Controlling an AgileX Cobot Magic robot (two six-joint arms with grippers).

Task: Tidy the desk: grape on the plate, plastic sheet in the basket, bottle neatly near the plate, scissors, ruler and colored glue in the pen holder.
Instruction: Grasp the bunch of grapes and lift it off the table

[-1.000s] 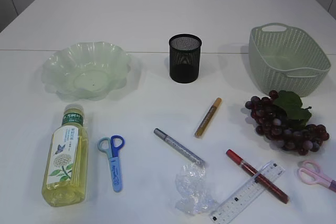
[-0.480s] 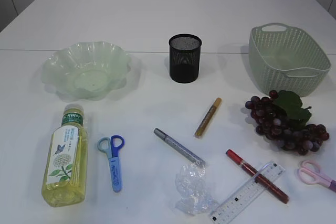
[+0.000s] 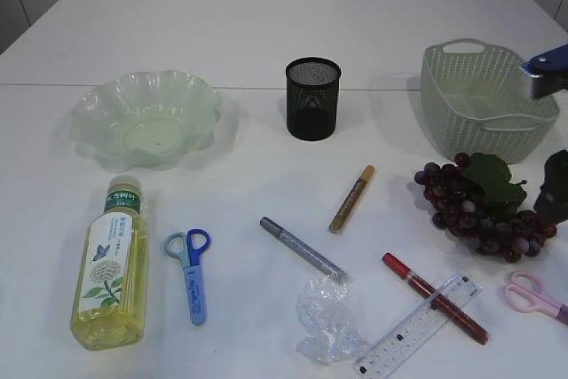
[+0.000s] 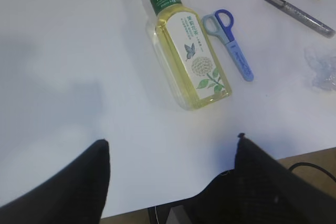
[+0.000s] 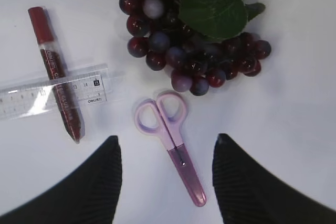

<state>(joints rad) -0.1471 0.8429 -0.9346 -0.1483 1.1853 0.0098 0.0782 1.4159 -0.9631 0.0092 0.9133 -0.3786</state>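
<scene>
My right gripper [image 5: 167,138] is open and empty above the pink scissors [image 5: 170,137], with the grape bunch [image 5: 191,51] just beyond; it also shows at the right edge of the exterior view [image 3: 557,185]. The ruler [image 5: 52,95] lies across the red glue pen [image 5: 56,72]. My left gripper [image 4: 171,139] is open and empty near the table's front edge, short of the lying bottle [image 4: 188,59] and blue scissors [image 4: 231,43]. The exterior view shows the plate [image 3: 89,113], pen holder [image 3: 312,98], basket [image 3: 461,122], plastic sheet [image 3: 327,317], gold glue pen [image 3: 352,198] and silver glue pen [image 3: 302,248].
The table's front edge and a cable show in the left wrist view [image 4: 310,163]. The basket stands at the back right, the pen holder at the back middle, the plate at the back left.
The right arm has come into the exterior view at the right edge, over the grapes and basket. Nothing on the table has moved.
</scene>
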